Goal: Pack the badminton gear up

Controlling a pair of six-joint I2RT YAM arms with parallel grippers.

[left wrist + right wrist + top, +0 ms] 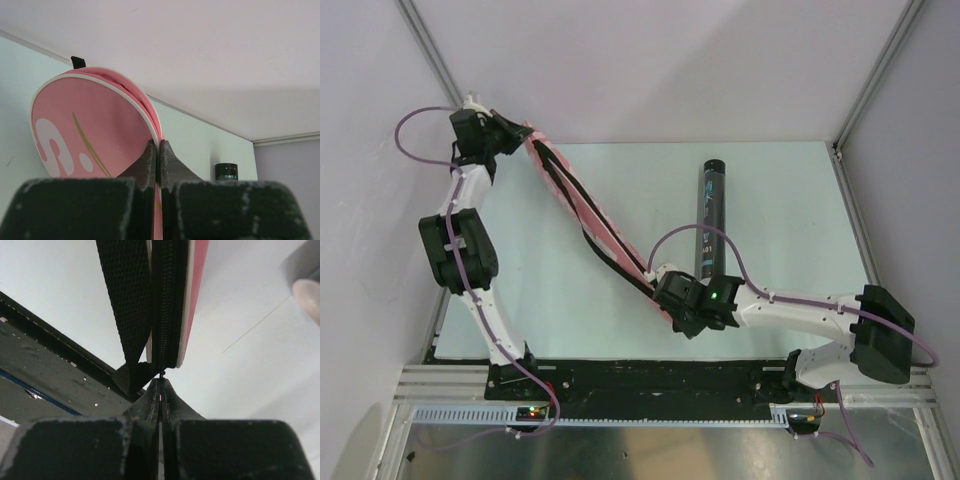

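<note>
My left gripper (159, 146) is pressed shut on the rim of the racket case (90, 127), at its broad rounded end, with the pink lettered face rising just beyond my fingertips. My right gripper (160, 384) is likewise closed tight, on the case's narrow end, right where the zip (167, 300) runs out and the black strap (125, 300) is anchored. Something tiny sits at the tips there, possibly the zip pull, though it is too small for me to be sure. Between my two holds the case stretches on a slant, from over the far-left corner of the worktop (790, 200) down towards the middle of its near edge, and it stands on its edge on the surface. I judge the step in hand to be zipping the case shut. If I do have the pull, it is already at the end of the zip, and the next move calls for both grippers to open and let go of the case. The black tube (710, 215) lies right of centre, lengthwise from far to near, just beside my right wrist and well apart from my left. No rackets or shuttlecocks show.
</note>
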